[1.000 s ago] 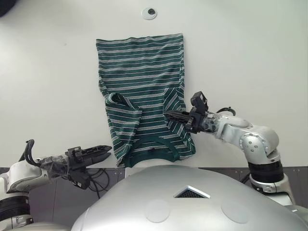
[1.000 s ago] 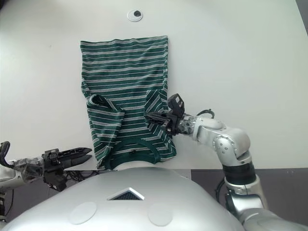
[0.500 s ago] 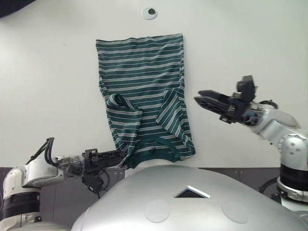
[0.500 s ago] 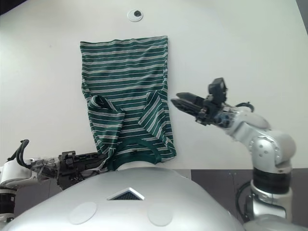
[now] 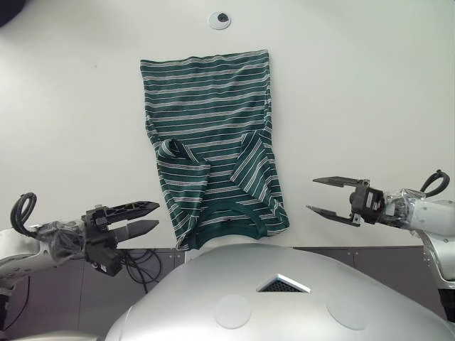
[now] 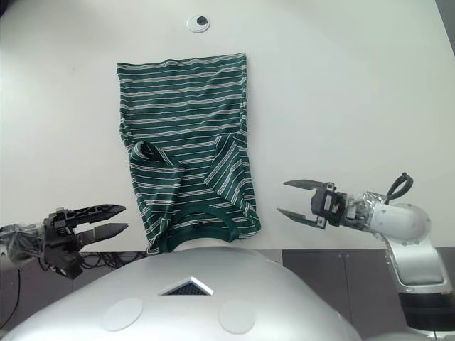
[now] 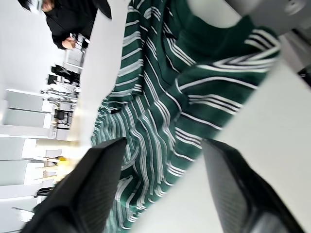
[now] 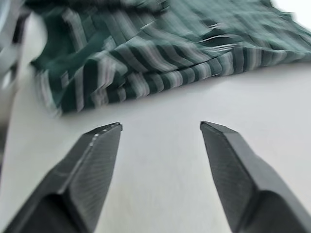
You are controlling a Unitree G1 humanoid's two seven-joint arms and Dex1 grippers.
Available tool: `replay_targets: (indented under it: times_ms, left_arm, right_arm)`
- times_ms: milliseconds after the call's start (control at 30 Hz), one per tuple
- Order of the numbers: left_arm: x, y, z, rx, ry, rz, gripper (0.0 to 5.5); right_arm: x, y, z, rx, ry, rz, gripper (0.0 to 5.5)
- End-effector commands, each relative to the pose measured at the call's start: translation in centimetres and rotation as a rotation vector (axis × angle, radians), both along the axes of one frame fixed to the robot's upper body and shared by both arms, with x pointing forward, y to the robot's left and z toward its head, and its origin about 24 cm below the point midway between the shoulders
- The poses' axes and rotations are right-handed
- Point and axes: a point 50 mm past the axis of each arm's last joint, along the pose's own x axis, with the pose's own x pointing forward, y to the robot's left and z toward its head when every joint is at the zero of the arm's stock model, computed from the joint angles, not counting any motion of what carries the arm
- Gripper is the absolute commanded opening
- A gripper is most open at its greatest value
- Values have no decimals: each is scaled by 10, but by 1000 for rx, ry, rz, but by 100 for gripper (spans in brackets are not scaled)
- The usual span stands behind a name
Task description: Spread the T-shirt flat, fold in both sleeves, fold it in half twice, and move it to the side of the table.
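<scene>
A dark green T-shirt with thin white stripes [image 5: 210,135] lies on the white table [image 5: 355,85], roughly midway between the left and right edges. It runs lengthwise from the near edge toward the far edge. Its ribbed collar [image 5: 231,213] sits right at the near edge and its straight hem points at the far edge. Both sleeves are folded in over the body. The left sleeve [image 5: 178,160] makes a rumpled flap with a small loop of cloth at its top. The right sleeve [image 5: 256,163] lies as a flatter slanted flap, so the shirt forms a long, narrow shape.

A small round white disc with a dark centre [image 5: 219,20] rests on the table just past the hem, apart from the cloth.

The left gripper [image 5: 156,215] hangs at the near edge, off the shirt's left side, close to its lower corner. Its two dark fingers [image 7: 97,189] are spread wide with nothing between them. From its wrist view, the striped fabric shows through the gap.

The right gripper [image 5: 311,195] sits over bare table near the near edge, to the right of the shirt and clear of it. Its fingers [image 8: 87,170] are also parted wide and empty, pointing toward the shirt's side.
</scene>
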Motion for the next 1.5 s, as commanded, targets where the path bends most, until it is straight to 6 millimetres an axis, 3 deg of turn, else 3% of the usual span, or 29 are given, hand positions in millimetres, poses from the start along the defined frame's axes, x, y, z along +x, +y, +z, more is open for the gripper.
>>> replay_targets:
  times_ms: [33,167,567,867,1267,1500]
  left_arm:
    - [-16,-4,-14,65,115,-67,339]
    - [-23,-13,-27,77,190,-80,357]
    - [-19,-23,-47,43,272,-111,360]
    - [-28,-26,-49,28,322,-121,221]
    - [-18,-36,-40,-10,292,-105,74]
    - [-21,-46,-32,-71,315,-102,3]
  right_arm:
    - [-12,7,-11,-59,-61,159,342]
    - [-21,16,-20,-57,-95,238,342]
    - [-19,33,-33,-33,-115,304,324]
    - [-19,44,-37,-13,-108,338,179]
    - [-19,45,-38,-14,-113,332,4]
    - [-19,41,-39,-23,-103,323,0]
